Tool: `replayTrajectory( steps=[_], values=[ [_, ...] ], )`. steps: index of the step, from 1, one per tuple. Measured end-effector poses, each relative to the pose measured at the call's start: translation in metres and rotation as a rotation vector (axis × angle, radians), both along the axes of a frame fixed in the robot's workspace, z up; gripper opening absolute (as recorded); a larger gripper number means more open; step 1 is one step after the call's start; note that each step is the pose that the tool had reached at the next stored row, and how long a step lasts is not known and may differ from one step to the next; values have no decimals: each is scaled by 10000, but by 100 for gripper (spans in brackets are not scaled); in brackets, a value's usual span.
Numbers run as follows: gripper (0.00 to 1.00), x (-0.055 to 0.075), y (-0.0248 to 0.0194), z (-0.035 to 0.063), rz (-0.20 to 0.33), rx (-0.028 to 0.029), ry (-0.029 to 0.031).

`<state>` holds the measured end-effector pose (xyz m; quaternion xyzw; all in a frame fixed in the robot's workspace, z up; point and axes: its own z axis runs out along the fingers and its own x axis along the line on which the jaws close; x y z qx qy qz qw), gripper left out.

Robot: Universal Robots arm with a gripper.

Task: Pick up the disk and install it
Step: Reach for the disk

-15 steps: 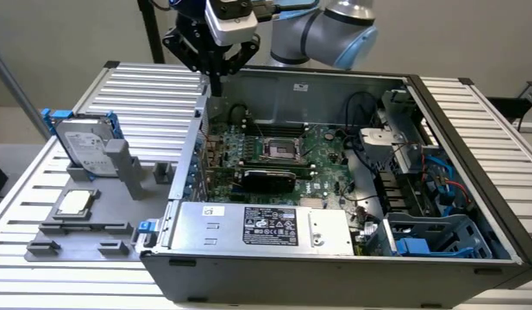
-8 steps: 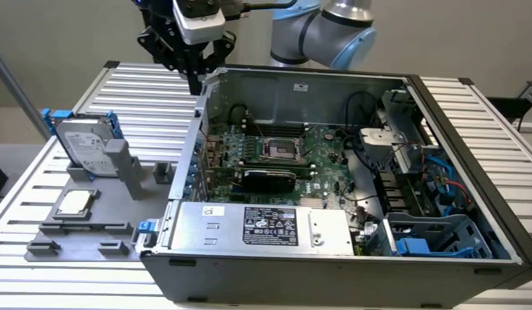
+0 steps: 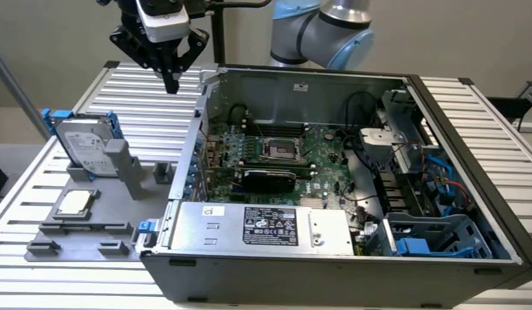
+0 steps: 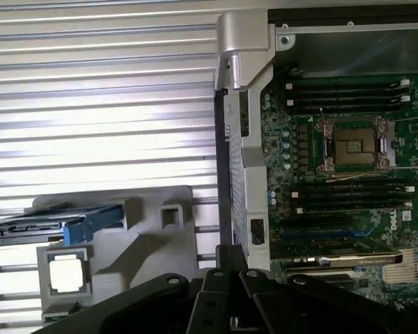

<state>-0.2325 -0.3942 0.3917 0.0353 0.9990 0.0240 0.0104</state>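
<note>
The disk [image 3: 87, 146], a silver-grey drive with a white label and blue rails, stands on edge in a slot of the grey fixture [image 3: 132, 219] at the exterior view's left. The wrist view looks down on its thin blue-railed edge [image 4: 52, 225]. My gripper [image 3: 172, 87] hangs high above the ribbed table, behind the disk and beside the case's back corner. Its dark fingers [image 4: 230, 261] are pressed together, shut on nothing.
The open computer case [image 3: 404, 284] fills the exterior view's middle and right, with motherboard [image 3: 275, 155], silver power supply [image 3: 257, 226] and a blue drive cage [image 3: 438, 236]. A small square CPU chip [image 3: 74, 202] lies on the fixture in front of the disk.
</note>
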Motion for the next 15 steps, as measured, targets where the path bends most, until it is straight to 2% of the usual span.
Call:
replayTrajectory(
  steps=[15],
  values=[
    [11, -683, 60, -16, -2, 0, 0]
  ],
)
